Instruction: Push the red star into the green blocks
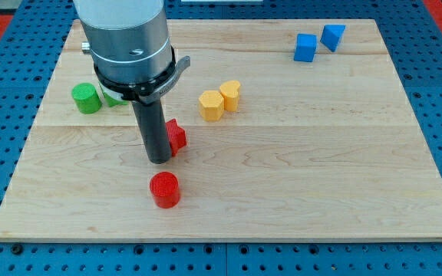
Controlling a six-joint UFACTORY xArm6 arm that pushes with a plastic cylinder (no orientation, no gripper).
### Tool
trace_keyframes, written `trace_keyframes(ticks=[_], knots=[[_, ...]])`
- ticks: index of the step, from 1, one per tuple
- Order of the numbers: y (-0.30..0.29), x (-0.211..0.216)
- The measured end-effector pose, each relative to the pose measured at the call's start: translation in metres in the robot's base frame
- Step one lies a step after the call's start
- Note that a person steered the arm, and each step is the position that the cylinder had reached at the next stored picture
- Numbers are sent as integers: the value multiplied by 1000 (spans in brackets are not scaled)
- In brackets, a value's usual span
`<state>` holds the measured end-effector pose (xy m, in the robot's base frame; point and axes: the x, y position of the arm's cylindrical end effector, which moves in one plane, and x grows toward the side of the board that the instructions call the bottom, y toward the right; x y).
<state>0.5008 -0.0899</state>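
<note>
**Our tip sits against the red star, green blocks up-left**

Nearest the view's bottom we see a red cylinder standing alone on the wooden board, just below our rod. Our tip rests on the board right above that cylinder, a small gap between them. We carry no pincer, only the dark rod, so there is nothing to open or close.

Touching the rod's right side is the red star, partly hidden behind it; only its right half shows. So our tip is at the star's left edge, slightly toward the view's bottom.

Farther up, to the view's right of the star, two yellow blocks sit touching each other, shapes roughly hexagonal and rounded, hard to tell.

Up-left of the star is a green cylinder, and a second green block just beside it, mostly hidden by the arm's grey housing; shape we cannot tell.

Farthest, near the view's top right, two blue blocks sit close together, the left one looking like a cube, the right one triangular.
</note>
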Motion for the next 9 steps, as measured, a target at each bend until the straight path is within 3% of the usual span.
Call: trace_keyframes(ticks=[3, 4, 5, 7, 9], knots=[[31, 0], [88, 1], [107, 1], [31, -18], [3, -74]])
